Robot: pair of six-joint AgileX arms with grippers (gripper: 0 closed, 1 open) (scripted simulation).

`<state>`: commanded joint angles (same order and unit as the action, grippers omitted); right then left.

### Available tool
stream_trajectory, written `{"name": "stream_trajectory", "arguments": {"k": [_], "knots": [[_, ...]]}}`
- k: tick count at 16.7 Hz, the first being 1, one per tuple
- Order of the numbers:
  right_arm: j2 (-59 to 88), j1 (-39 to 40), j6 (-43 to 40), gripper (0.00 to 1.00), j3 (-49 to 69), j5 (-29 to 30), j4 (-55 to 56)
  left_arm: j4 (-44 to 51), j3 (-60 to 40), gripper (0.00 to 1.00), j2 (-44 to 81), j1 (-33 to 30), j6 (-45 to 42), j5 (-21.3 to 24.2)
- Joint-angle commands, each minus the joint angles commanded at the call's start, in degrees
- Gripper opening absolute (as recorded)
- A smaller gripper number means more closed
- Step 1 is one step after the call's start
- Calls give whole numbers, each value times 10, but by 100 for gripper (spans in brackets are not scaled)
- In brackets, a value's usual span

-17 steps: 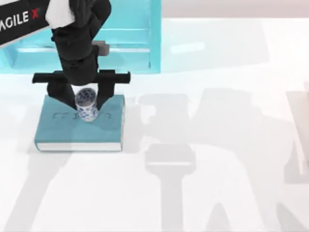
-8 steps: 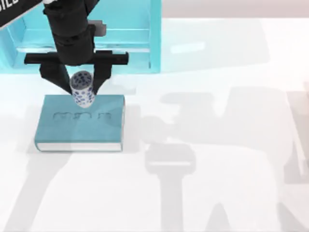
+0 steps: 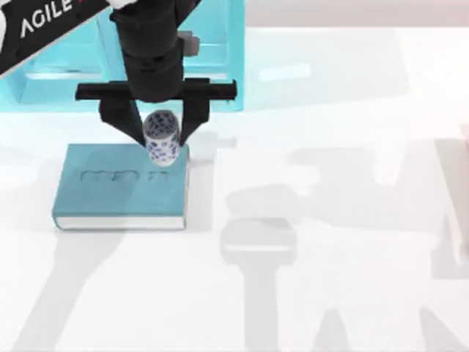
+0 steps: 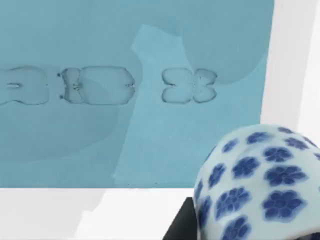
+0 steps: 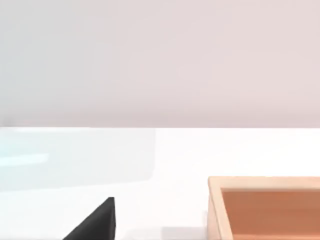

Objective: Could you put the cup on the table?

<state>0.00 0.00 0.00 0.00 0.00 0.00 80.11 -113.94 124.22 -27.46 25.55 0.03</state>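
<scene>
My left gripper [image 3: 162,132] is clamped on the cup [image 3: 163,137], one finger on each side of it, and holds it raised above the far right corner of the teal book [image 3: 121,188], which lies near the table's [image 3: 337,293] left edge. In the left wrist view the cup [image 4: 260,185] hangs in front of the book cover [image 4: 130,95], with a strip of white table past the book's right edge. I judge this to be the carry step: the cup is off the book and not yet set down. The next move calls for travel toward the table's right side, past the book's right edge, then a straight descent until the cup's base meets the surface, and only then parting the fingers. The light-blue shelf unit [image 3: 212,51] stands just behind the book along the far edge, so I should keep off that side. The middle and near parts of the table lie open. My right arm is parked off the right side; its wrist view shows a wooden box [image 5: 265,207].
</scene>
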Motion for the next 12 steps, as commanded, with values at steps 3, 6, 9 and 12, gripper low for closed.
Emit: {"name": "stream_trajectory", "arguments": {"k": [3, 6, 9, 12], "knots": [[0, 0, 0, 100, 0, 0, 0, 20, -37, 0, 12, -58, 58, 3], [0, 0, 0, 100, 0, 0, 0, 35, -60, 0, 20, -98, 100, 6], [0, 0, 0, 100, 0, 0, 0, 37, -62, 0, 21, -104, 106, 6], [0, 0, 0, 100, 0, 0, 0, 33, -59, 0, 19, -101, 105, 6]]}}
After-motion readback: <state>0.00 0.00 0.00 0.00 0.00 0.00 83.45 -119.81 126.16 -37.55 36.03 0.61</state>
